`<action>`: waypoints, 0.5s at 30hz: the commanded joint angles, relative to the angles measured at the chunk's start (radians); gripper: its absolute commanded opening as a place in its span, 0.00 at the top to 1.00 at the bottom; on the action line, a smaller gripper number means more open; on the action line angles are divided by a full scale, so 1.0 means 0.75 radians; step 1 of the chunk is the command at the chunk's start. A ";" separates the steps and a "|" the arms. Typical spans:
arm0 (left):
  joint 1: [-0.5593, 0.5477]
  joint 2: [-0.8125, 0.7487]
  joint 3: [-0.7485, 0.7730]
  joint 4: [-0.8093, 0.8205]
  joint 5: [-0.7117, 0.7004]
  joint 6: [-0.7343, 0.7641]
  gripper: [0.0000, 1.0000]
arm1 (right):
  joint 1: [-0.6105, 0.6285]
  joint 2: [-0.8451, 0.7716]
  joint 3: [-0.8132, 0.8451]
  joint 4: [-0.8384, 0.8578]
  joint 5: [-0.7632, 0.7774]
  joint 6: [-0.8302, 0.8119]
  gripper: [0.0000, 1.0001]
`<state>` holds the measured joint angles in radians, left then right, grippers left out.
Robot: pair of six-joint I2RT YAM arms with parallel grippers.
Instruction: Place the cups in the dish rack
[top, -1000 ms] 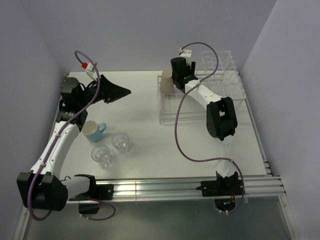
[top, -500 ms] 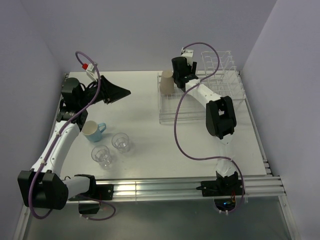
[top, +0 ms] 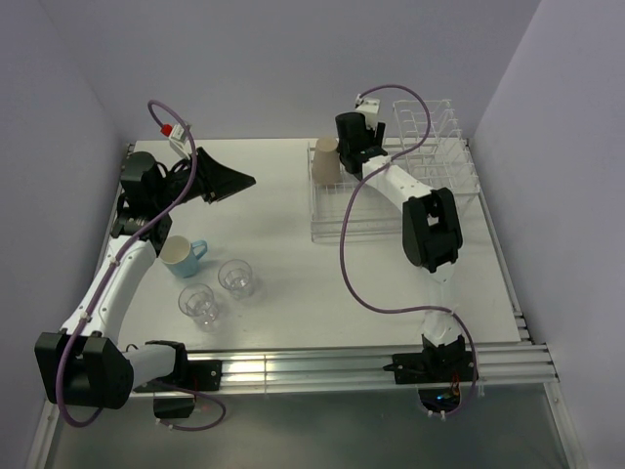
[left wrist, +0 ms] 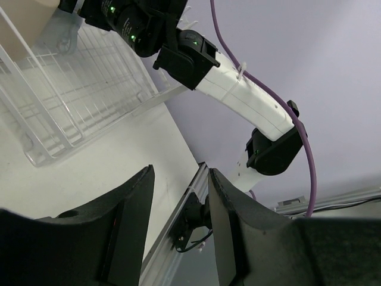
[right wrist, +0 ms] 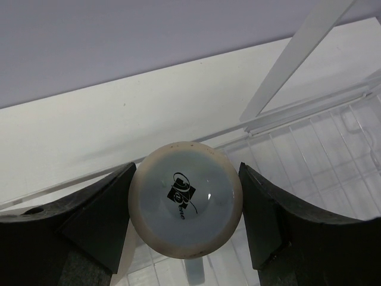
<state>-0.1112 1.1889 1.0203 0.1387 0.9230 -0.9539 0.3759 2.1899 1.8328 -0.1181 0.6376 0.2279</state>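
tan paper cup point(top: 325, 161) sitting upside down in the white wire dish rack point(top: 337, 225)
right gripper point(right wrist: 186, 196) clamped on a light-blue mug beside it, left gripper point(left wrist: 181, 173) just hanging with fingers apart

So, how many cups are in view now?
5: the tan paper cup in the dish rack, the light-blue mug in the right gripper, the blue mug and two clear tumblers on the table. More may be hidden.

Cup point(top: 325, 159) inside rack point(top: 333, 221), far-left corner

A robotics lab test cell: bare lilac walls point(top: 293, 59) behind and beside the left gripper point(top: 239, 186), white table point(top: 283, 264) beneath it, aluminium mounting rail point(top: 312, 366) by its base.
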 commanded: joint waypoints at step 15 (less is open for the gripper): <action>0.005 -0.018 0.000 0.016 0.015 0.053 0.52 | 0.018 -0.118 -0.122 0.096 0.062 0.025 0.90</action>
<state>-0.1104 1.1889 1.0176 0.1371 0.9226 -0.9428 0.3794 2.1586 1.7618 -0.0685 0.6441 0.2459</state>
